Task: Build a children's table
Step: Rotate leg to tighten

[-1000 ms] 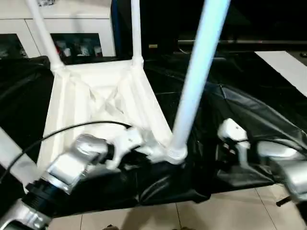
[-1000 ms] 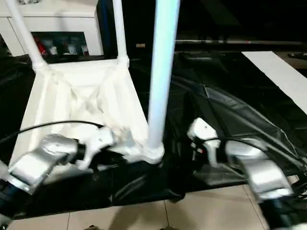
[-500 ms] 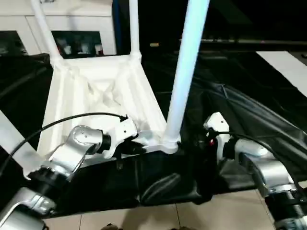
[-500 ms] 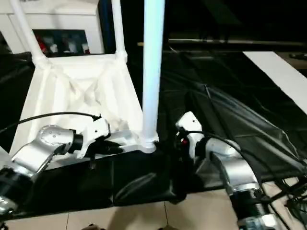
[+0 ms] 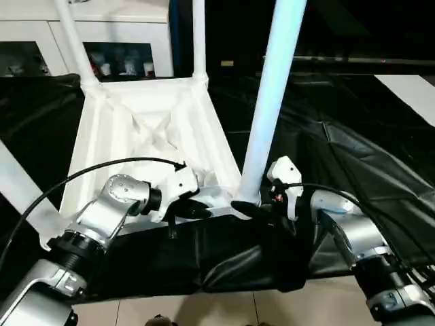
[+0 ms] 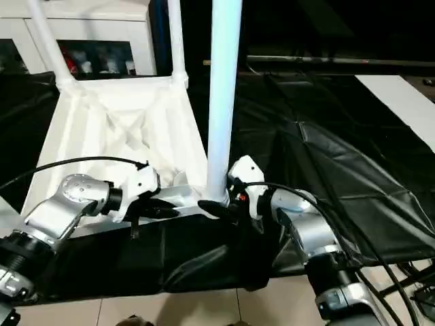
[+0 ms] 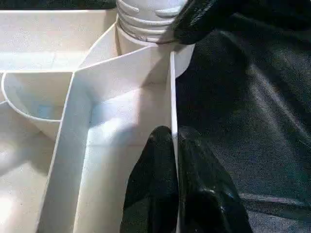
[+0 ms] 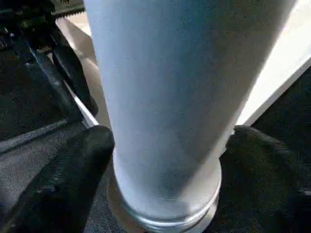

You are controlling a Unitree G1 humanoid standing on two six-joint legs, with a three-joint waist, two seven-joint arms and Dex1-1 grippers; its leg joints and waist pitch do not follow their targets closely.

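Observation:
The white tabletop (image 5: pixel 136 136) lies underside up on the black cloth, ribs showing. Legs stand upright in its corner sockets: two at the far corners (image 5: pixel 198 41), one at the near left (image 5: pixel 20 190), and the near right leg (image 5: pixel 272 88). My left gripper (image 5: pixel 197 209) is shut on the tabletop's near rim wall (image 7: pixel 172 97), one finger (image 7: pixel 155 184) on each side of it. My right gripper (image 5: pixel 255 209) is at the near right leg's base. In the right wrist view its fingers (image 8: pixel 73 179) press on both sides of that leg (image 8: pixel 170 97), just above the socket.
The black cloth (image 5: pixel 353 136) covers the work table and hangs in folds over its front edge. Tiled floor (image 5: pixel 204 305) lies below. A white cabinet (image 5: pixel 102 27) stands behind the table. A black cable (image 5: pixel 88 173) arcs over my left forearm.
My right gripper has moved left from the cloth to the near right leg's base and now holds it. My left gripper has stayed on the rim. The camera has shifted.

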